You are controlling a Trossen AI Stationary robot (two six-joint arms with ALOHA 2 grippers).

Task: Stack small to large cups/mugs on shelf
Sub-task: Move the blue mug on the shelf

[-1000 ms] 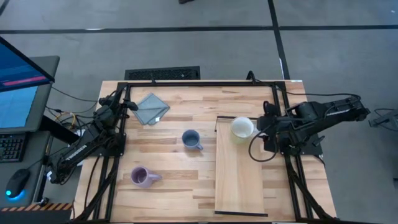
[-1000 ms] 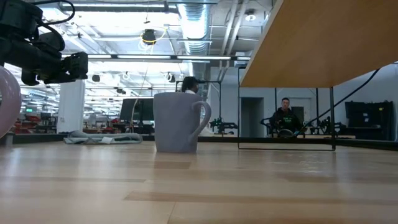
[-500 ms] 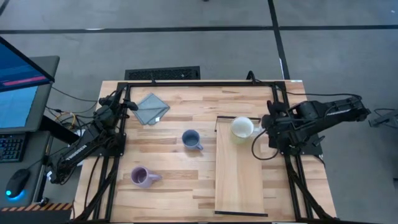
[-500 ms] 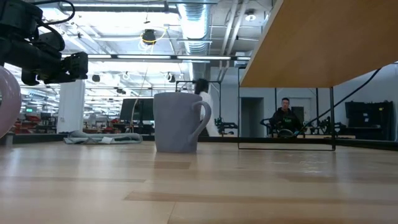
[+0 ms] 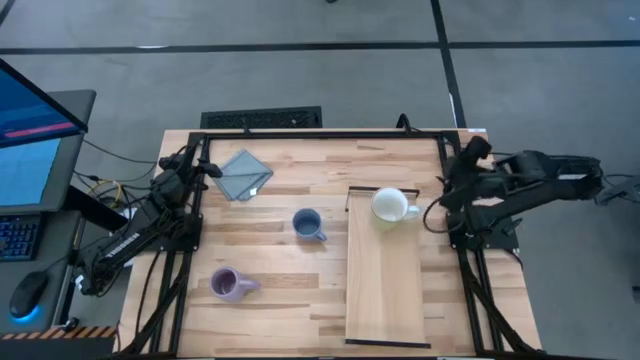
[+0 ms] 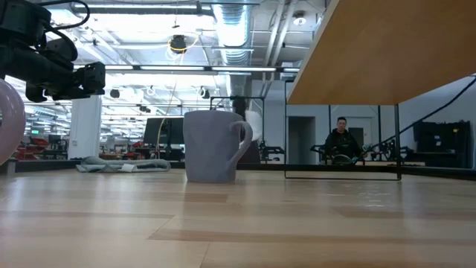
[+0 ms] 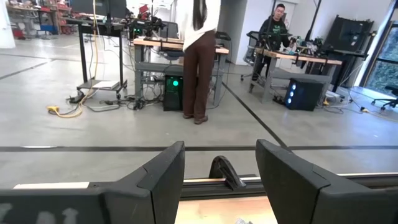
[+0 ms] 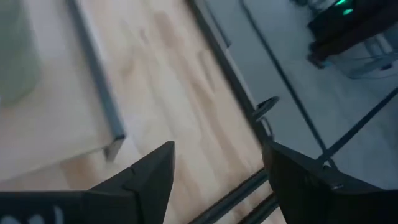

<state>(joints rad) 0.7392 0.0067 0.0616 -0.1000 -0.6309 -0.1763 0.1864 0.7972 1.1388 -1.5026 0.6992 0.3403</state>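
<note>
The right gripper hangs with its fingers spread and nothing between them, near the far right edge of the table, clear of the cream-white mug. That mug stands upright on the far end of the shelf, its handle pointing toward the right arm. The right wrist view looks past the open fingers at the shelf's dark frame and the table's edge, with no mug between them.

The left gripper waits at the far left of the table beside the grey cloth, its fingers also apart and empty, as its wrist view shows.

The slate blue mug stands on the table just left of the shelf, and the lavender mug stands upright nearer the front left.

By the look of it, the first mug is placed and the step in hand is turning to the second. The next move calls for choosing the mug that fits the size order, grasping it at rim or handle, and setting it into or onto the cream-white one without knocking it.
</note>
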